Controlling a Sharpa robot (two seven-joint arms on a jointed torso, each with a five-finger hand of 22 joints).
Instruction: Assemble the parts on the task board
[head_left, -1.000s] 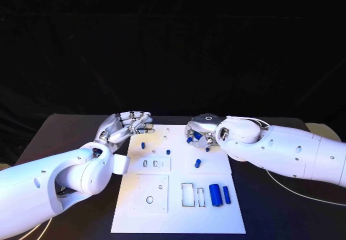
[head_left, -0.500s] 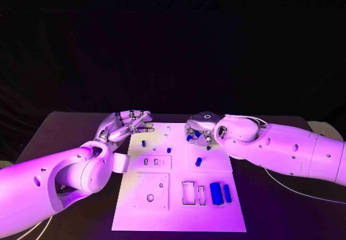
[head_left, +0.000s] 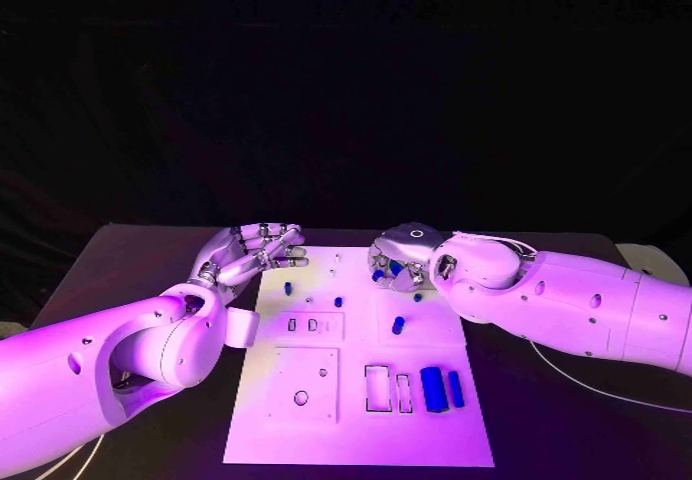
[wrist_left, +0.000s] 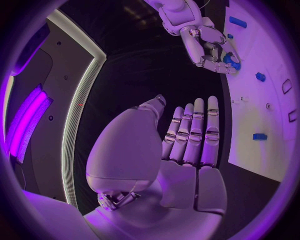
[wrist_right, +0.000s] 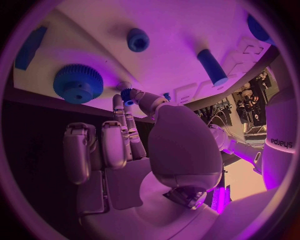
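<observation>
Right hand (head_left: 400, 262) pinches a small blue gear (wrist_right: 127, 94) at the board's (head_left: 361, 440) far edge; lower it plumb beside the other gear (wrist_right: 77, 82). Left hand (head_left: 253, 252) idles, spread.

Head view high over the task board (head_left: 361, 400) — wrist views close behind each hand, sharing it.

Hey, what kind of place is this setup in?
Probably a robotics lab or demo booth: a white task board on a black table, and an equipment rack behind the right robot hand.
</observation>
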